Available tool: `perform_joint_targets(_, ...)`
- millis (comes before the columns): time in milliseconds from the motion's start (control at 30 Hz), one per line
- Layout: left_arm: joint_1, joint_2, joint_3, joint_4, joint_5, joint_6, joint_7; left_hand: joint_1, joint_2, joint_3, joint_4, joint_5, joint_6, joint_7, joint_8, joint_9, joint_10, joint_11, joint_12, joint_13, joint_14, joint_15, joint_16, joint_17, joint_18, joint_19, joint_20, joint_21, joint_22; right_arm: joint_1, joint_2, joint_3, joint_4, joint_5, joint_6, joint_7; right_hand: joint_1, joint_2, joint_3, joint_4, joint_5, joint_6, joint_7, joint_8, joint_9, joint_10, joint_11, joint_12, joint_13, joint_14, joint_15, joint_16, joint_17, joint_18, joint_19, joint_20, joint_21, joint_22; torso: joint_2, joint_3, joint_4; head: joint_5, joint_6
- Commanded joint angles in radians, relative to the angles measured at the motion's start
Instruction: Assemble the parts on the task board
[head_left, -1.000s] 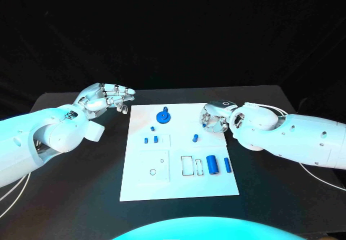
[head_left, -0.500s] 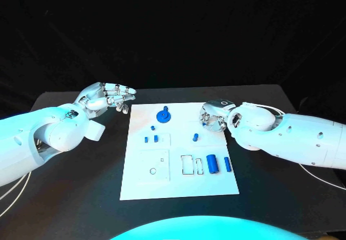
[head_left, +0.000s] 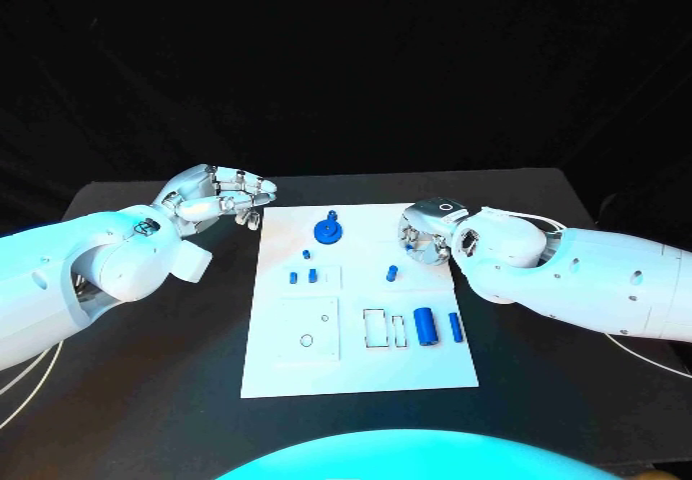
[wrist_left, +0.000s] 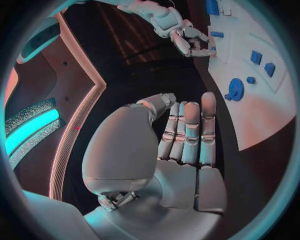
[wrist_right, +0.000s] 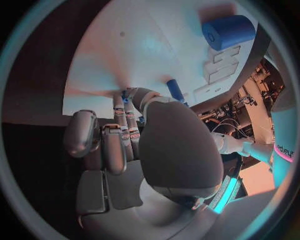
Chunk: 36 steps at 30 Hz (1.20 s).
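On the white board (head_left: 361, 340) most blue parts lie loose: a round gear (head_left: 329, 232), a fat cylinder (head_left: 426, 323), small pegs. Little looks done. Left hand (head_left: 219, 196) waits beside the board, fingers half curled, holding nothing. Right hand (head_left: 428, 236) curls at the board's edge; I cannot tell if it holds anything.

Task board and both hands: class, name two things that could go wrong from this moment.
1. The right hand hovers over the task board edge with fingers curled; lowering, it might nudge the small blue peg nearby.
2. The left hand is off the board beside the blue gear; a sideways reach could shift the board.
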Motion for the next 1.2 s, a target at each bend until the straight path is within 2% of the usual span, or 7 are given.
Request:
perform_joint_targets(33, 0.001, 0.003, 0.001, 0.002, -0.032, 0.028, 0.0, 0.0, -0.003, 0.002, -0.006, 0.005, -0.012, 0.006, 0.001, 0.001, -0.011, 0.002, 0.009, -0.001, 0.005, -0.001, 0.007, 0.006, 0.015, -0.001, 0.0, 0.009, 0.006, -0.02, -0.001, -0.014, 0.007, -0.042, 0.033, -0.036, -0.008, 0.001, 0.006, -0.01, 0.019, 0.01, 0.002, 0.008, 0.006, 0.025, -0.012, -0.003, 0.003, 0.064, -0.006, 0.005, 0.021, -0.021, 0.003, 0.004, 0.012, 0.012, 0.001, 0.0004, -0.0002, 0.001, 0.003)
perform_joint_targets(133, 0.001, 0.004, 0.001, 0.001, -0.034, 0.026, 0.001, -0.001, -0.003, 0.003, -0.006, 0.005, -0.014, 0.007, 0.001, 0.0, -0.011, 0.002, 0.01, -0.001, 0.004, -0.001, 0.007, 0.006, 0.015, -0.001, 0.0, 0.01, 0.007, -0.021, -0.004, -0.014, 0.018, -0.047, -0.012, -0.039, -0.003, 0.006, 0.016, -0.024, 0.028, 0.011, 0.003, 0.01, 0.011, 0.03, -0.013, -0.003, 0.004, 0.064, -0.008, 0.006, 0.022, -0.022, 0.004, 0.004, 0.021, 0.022, 0.001, 0.0007, 0.0, 0.0, 0.004)
perform_joint_targets(200, 0.001, 0.004, 0.001, 0.0, -0.035, 0.024, 0.002, -0.002, -0.003, 0.003, -0.006, 0.004, -0.014, 0.007, 0.001, 0.001, -0.012, 0.002, 0.01, -0.001, 0.004, 0.0, 0.007, 0.005, 0.015, -0.002, 0.0, 0.011, 0.007, -0.021, -0.007, -0.013, 0.025, -0.049, -0.038, -0.04, -0.003, 0.012, 0.032, -0.038, 0.006, 0.009, 0.004, 0.011, 0.016, 0.033, -0.012, -0.004, 0.003, 0.064, -0.008, 0.008, 0.022, -0.023, 0.004, 0.004, 0.03, 0.033, 0.001, 0.0004, 0.0004, 0.0, 0.004)
perform_joint_targets(300, 0.001, 0.003, 0.001, 0.0, -0.035, 0.021, 0.003, -0.002, -0.003, 0.003, -0.006, 0.004, -0.014, 0.007, 0.001, 0.001, -0.012, 0.002, 0.01, -0.001, 0.004, 0.0, 0.007, 0.005, 0.015, -0.002, 0.0, 0.011, 0.007, -0.022, -0.012, -0.013, 0.034, -0.051, -0.075, -0.042, -0.003, 0.014, 0.042, -0.047, 0.003, 0.009, 0.005, 0.011, 0.019, 0.035, -0.013, -0.004, 0.003, 0.064, -0.008, 0.008, 0.022, -0.023, 0.003, 0.004, 0.034, 0.038, 0.001, -0.0005, 0.0004, 0.0, 0.005)
perform_joint_targets(500, 0.001, 0.003, 0.001, -0.001, -0.033, 0.016, 0.008, -0.006, -0.003, 0.004, -0.005, 0.003, -0.018, 0.009, 0.002, 0.001, -0.013, 0.004, 0.012, -0.001, 0.004, 0.001, 0.008, 0.005, 0.015, -0.003, 0.001, 0.013, 0.009, -0.021, -0.022, -0.011, 0.046, -0.049, -0.143, -0.042, -0.011, 0.014, 0.053, -0.055, -0.003, 0.01, 0.006, 0.012, 0.024, 0.038, -0.012, -0.004, 0.004, 0.064, -0.008, 0.01, 0.023, -0.024, 0.002, 0.004, 0.04, 0.046, 0.001, -0.0002, 0.0, 0.0, 0.006)
perform_joint_targets(867, 0.0, 0.004, 0.001, -0.008, -0.028, 0.014, 0.012, -0.006, -0.003, 0.004, -0.005, 0.003, -0.018, 0.009, 0.002, 0.001, -0.013, 0.004, 0.012, -0.001, 0.004, 0.001, 0.008, 0.005, 0.015, -0.003, 0.001, 0.013, 0.009, -0.012, -0.052, -0.004, 0.09, -0.01, -0.182, -0.03, -0.031, 0.011, 0.056, -0.057, -0.021, 0.011, 0.004, 0.014, 0.031, 0.039, -0.013, -0.005, 0.003, 0.063, -0.007, 0.011, 0.021, -0.024, -0.001, 0.006, 0.042, 0.051, 0.002, 0.0002, -0.0008, 0.002, 0.004)
perform_joint_targets(1200, 0.0, 0.003, 0.001, -0.012, -0.026, 0.014, 0.012, -0.009, -0.003, 0.005, -0.005, 0.003, -0.02, 0.01, 0.002, 0.001, -0.015, 0.004, 0.013, -0.001, 0.005, 0.001, 0.009, 0.007, 0.015, -0.004, 0.002, 0.014, 0.01, 0.0, -0.094, 0.001, 0.191, 0.02, -0.205, -0.019, -0.034, 0.009, 0.056, -0.058, -0.023, 0.01, 0.004, 0.014, 0.032, 0.038, -0.013, -0.005, 0.003, 0.063, -0.007, 0.012, 0.022, -0.024, -0.002, 0.006, 0.042, 0.051, 0.004, 0.0001, -0.0011, 0.008, 0.003)
